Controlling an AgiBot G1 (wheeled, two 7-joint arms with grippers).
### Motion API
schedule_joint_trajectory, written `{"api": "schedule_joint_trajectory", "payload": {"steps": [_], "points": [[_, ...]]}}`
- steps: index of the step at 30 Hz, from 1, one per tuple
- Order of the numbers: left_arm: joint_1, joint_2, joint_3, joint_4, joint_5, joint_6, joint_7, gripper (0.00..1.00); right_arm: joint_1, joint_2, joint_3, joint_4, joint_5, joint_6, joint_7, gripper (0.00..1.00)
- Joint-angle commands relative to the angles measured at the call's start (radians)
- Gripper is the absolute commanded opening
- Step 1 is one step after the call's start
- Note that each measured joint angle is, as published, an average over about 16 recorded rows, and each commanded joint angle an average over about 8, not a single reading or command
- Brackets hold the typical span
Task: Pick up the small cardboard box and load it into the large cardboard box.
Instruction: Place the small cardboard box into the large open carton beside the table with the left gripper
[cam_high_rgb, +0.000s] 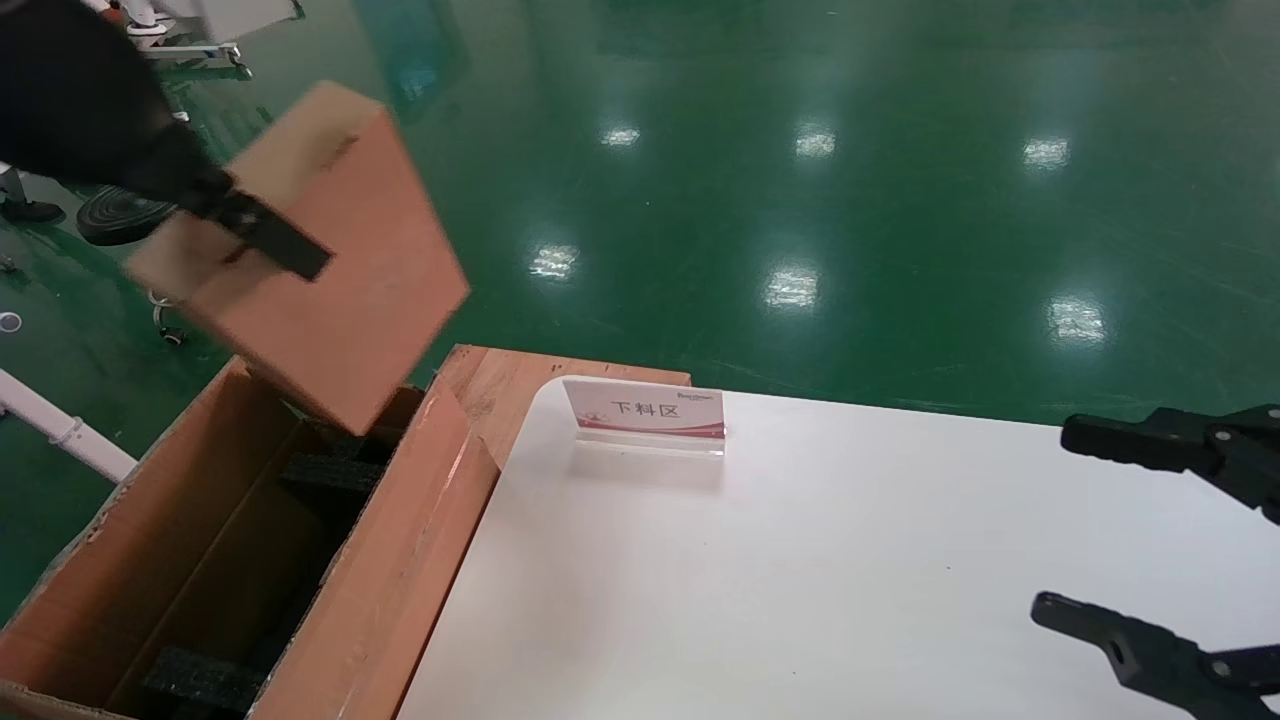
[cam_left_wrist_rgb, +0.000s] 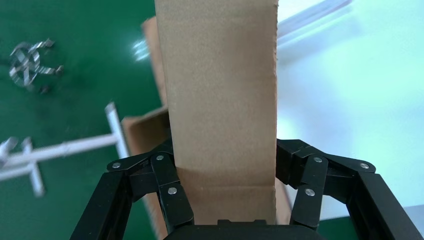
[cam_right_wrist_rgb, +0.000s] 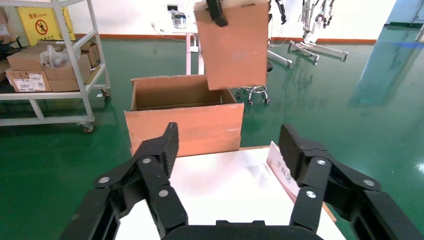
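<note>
**Small box aloft, carton below**

Left end effector (cam_high_rgb: 262, 228) clamped on the small cardboard box (cam_high_rgb: 340, 270), hanging tilted; large cardboard box (cam_high_rgb: 230, 540) directly beneath. Right end effector (cam_high_rgb: 1110, 530) spread, idle over bench (cam_high_rgb: 800, 560). Risk: tilted corner snagging a flap or foam blocks (cam_high_rgb: 330, 472).

- The head view looks forward and down from above, over the white worktop (cam_high_rgb: 800, 560), the large carton (cam_high_rgb: 200, 560) at the robot's left and the green floor (cam_high_rgb: 800, 150) beyond.
- The left wrist view sits close behind the left pincer (cam_left_wrist_rgb: 225, 165), facing along the small box (cam_left_wrist_rgb: 222, 100) that fills its middle.
- The right wrist view sits behind the right pincer (cam_right_wrist_rgb: 227, 150), looking level across the worktop toward the carton and a shelf rack (cam_right_wrist_rgb: 55, 65).
- All three share the small box; head and right wrist views share the carton, worktop and sign (cam_high_rgb: 645, 410).
</note>
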Motion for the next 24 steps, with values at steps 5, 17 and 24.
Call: {"api": "schedule_joint_trajectory", "payload": {"steps": [5,17,24], "points": [[-0.116,0.023,0.165,-0.020,-0.050,0.042,-0.049,0.00,0.000,0.000,0.000,0.000,0.000,0.000,0.000,1.00],[-0.143,-0.033,0.336,-0.025,-0.055,0.037,-0.084,0.00,0.000,0.000,-0.001,0.000,0.001,0.000,-0.001,1.00],[-0.138,-0.140,0.342,-0.034,-0.003,0.035,-0.046,0.00,0.000,0.001,-0.002,0.000,0.001,0.001,-0.001,1.00]]}}
